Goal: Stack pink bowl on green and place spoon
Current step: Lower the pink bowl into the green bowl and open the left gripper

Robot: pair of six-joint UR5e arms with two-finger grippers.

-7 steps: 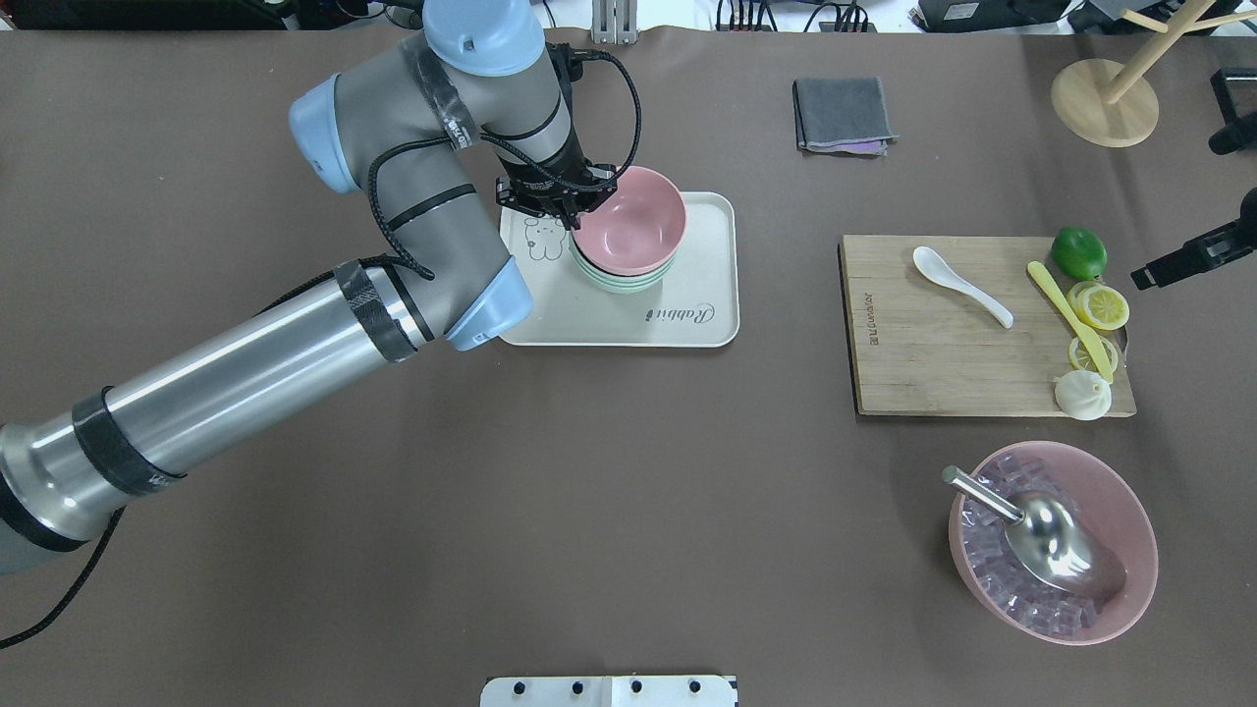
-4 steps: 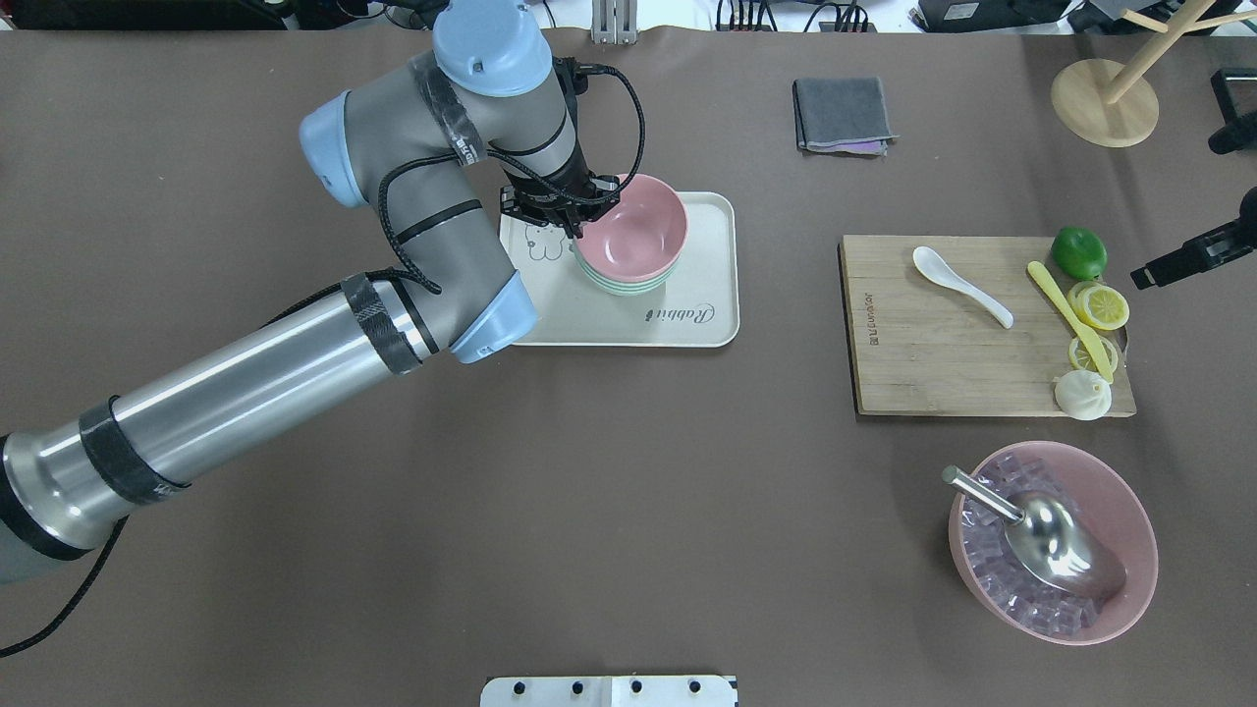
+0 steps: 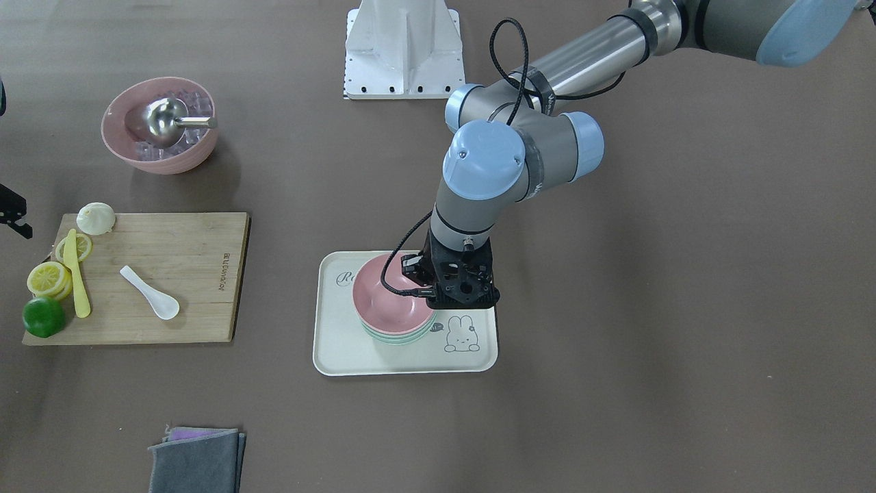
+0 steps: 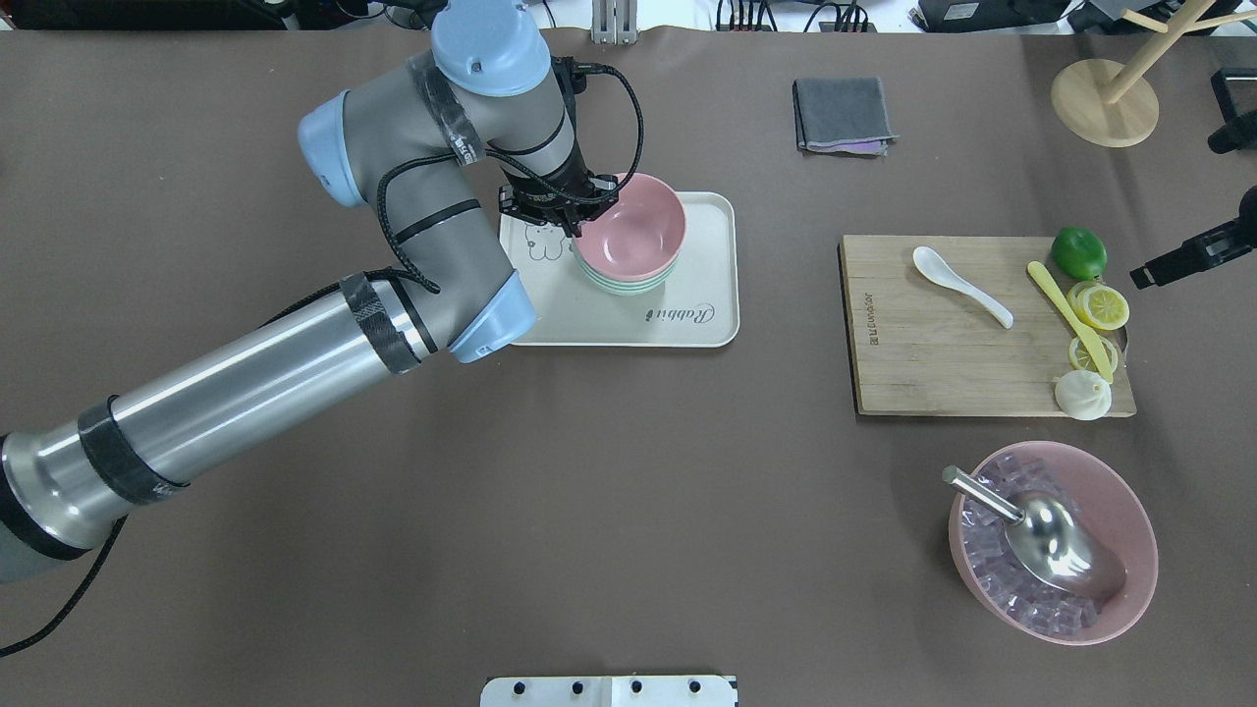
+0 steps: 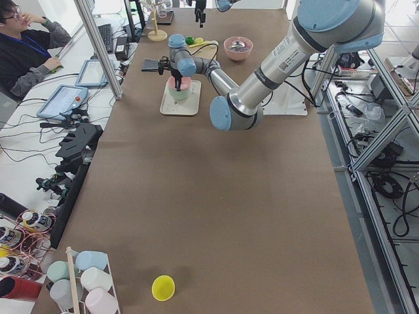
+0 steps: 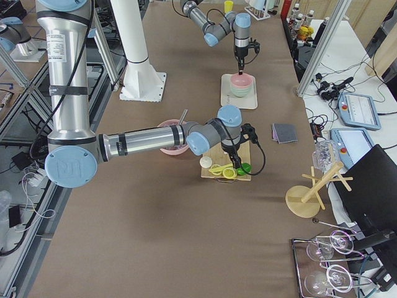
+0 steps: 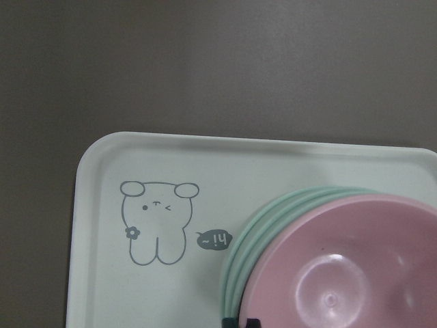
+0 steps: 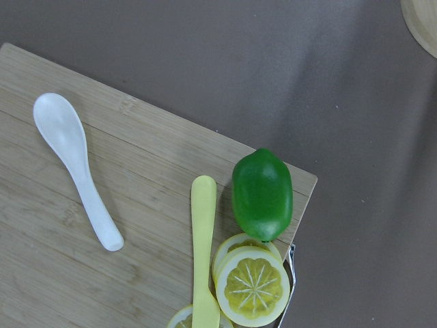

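Note:
The pink bowl [image 4: 633,231] sits nested on the stack of green bowls [image 4: 619,285] on the cream tray [image 4: 687,324]. My left gripper [image 4: 577,228] is shut on the pink bowl's near-left rim; in the left wrist view its fingertips [image 7: 230,321] straddle that rim of the pink bowl [image 7: 341,273]. The white spoon [image 4: 957,283] lies on the wooden cutting board [image 4: 933,363], also in the right wrist view [image 8: 75,167]. My right gripper [image 4: 1137,278] hovers by the board's far right edge; I cannot tell whether it is open or shut.
On the board lie a lime [image 4: 1078,252], lemon slices [image 4: 1100,306], a yellow knife [image 4: 1068,319] and a bun [image 4: 1082,395]. A large pink bowl of ice with a metal scoop [image 4: 1051,540] stands at front right. A grey cloth [image 4: 843,115] and a wooden stand [image 4: 1105,103] are at the back.
My left gripper has lowered the pink bowl onto the green bowls. Over the last half second it has barely moved. The right arm is still.

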